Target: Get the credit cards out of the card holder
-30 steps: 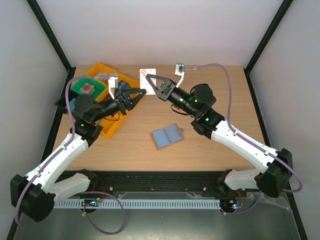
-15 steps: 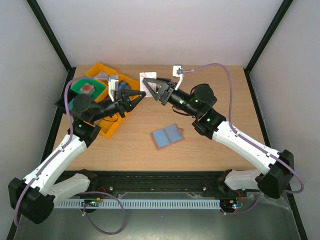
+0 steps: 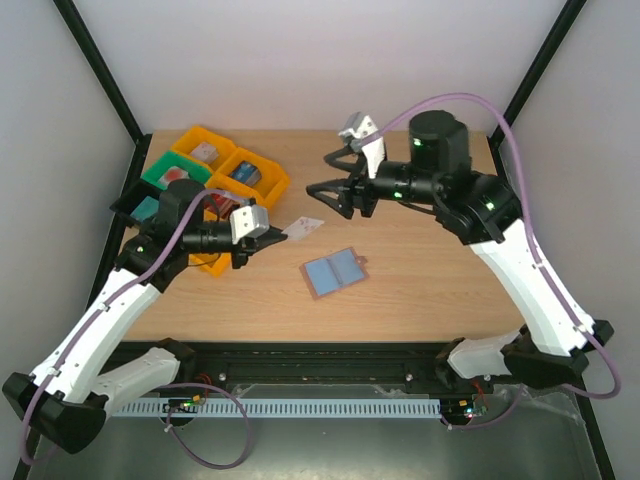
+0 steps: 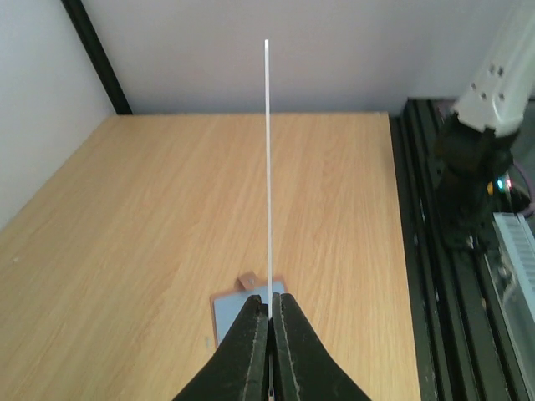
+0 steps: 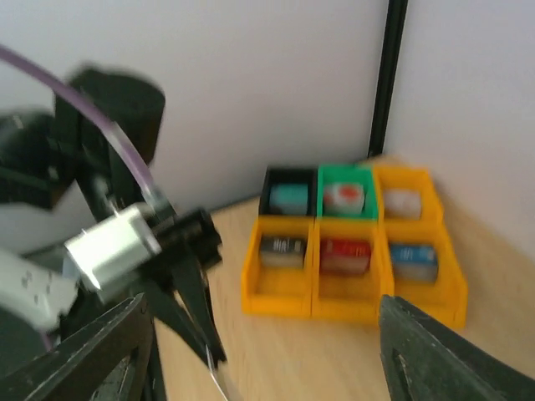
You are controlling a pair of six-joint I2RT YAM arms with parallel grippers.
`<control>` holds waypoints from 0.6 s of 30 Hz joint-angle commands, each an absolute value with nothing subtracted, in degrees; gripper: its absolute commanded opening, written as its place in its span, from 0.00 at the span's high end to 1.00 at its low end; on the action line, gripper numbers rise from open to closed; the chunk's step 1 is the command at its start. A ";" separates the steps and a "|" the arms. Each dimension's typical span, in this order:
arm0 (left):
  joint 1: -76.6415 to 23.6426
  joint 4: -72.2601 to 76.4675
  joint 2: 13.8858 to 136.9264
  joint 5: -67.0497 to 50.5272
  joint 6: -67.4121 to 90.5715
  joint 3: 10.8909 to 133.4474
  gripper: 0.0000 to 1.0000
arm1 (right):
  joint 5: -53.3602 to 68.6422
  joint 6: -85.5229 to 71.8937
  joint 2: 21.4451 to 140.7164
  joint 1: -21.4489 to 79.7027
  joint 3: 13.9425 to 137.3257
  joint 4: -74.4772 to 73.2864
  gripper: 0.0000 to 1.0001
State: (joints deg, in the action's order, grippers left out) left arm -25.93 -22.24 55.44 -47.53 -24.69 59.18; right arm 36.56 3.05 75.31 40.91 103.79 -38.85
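Handover done: left gripper (image 3: 272,233) clamps thin white credit card (image 3: 305,226), right gripper (image 3: 325,178) now apart, one card out

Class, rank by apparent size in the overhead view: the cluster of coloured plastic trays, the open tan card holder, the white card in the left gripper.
1. Cluster of yellow, green and black plastic trays
2. Open tan leather-like card holder
3. Thin white card; it is tilted and held off the table, so its rank is less sure.
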 commanded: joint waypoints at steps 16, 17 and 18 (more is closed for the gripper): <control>-25.75 -30.40 56.76 -50.68 -33.38 59.34 0.98 | 37.60 8.89 85.59 46.35 104.91 -61.88 0.87; -25.75 -30.01 56.67 -50.83 -32.84 59.33 0.98 | 36.86 9.02 85.60 46.37 104.98 -62.35 0.94; -25.75 -29.51 56.62 -50.97 -32.04 59.33 0.98 | 35.84 9.24 85.56 46.34 104.95 -62.70 0.98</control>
State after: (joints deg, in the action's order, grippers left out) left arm -25.96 -29.58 57.06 -48.69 -32.47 59.42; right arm 38.11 9.41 85.41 46.30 105.19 -60.49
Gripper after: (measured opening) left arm 0.025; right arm 0.091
